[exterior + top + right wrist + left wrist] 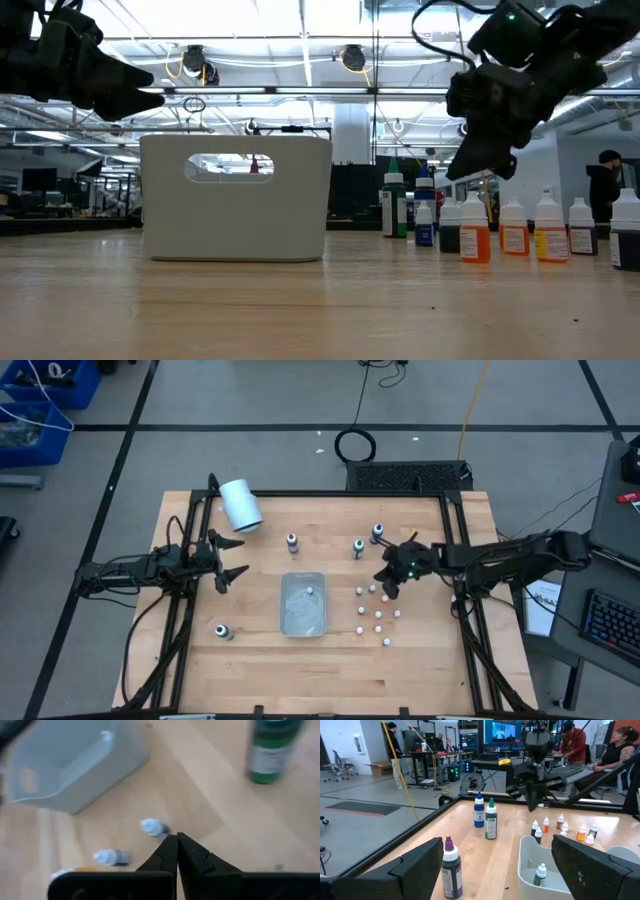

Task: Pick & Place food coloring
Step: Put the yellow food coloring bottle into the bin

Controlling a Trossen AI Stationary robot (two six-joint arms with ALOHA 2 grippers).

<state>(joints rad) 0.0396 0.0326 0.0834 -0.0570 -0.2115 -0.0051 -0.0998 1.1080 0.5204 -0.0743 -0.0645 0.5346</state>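
On the wooden table [330,660], seen from the high view, the small food coloring bottles [377,612] sit in a loose cluster on the right half, just right of the clear tray [303,622] that's parked around the middle. One little bottle with a white cap [310,590] is inside the tray already, near its far end.

Right gripper [388,588] hovers at the far edge of that cluster. From its wrist cam the two dark fingers [192,854] are pressed tip to tip with nothing between them, so pinched closed and empty. Right past the tips there's a small bottle standing upright, and another one standing a bit further off. A bigger green bottle [270,751] stands upright beyond them.

Left gripper [232,560] is over the left side of the table, well apart from the cluster, with its fingers [415,870] spread wide and holding nothing. A purple-topped bottle [450,868] stands between them in that wrist view, and blue [479,810] and green [491,820] topped bottles stand close together further along.

Big white cylinder [240,505] lies on its side at the far left corner. One dark-capped bottle [222,631] stands alone near the left front.

In the low view, the row of small bottles [513,230] stands upright to the right of the tray [237,197].
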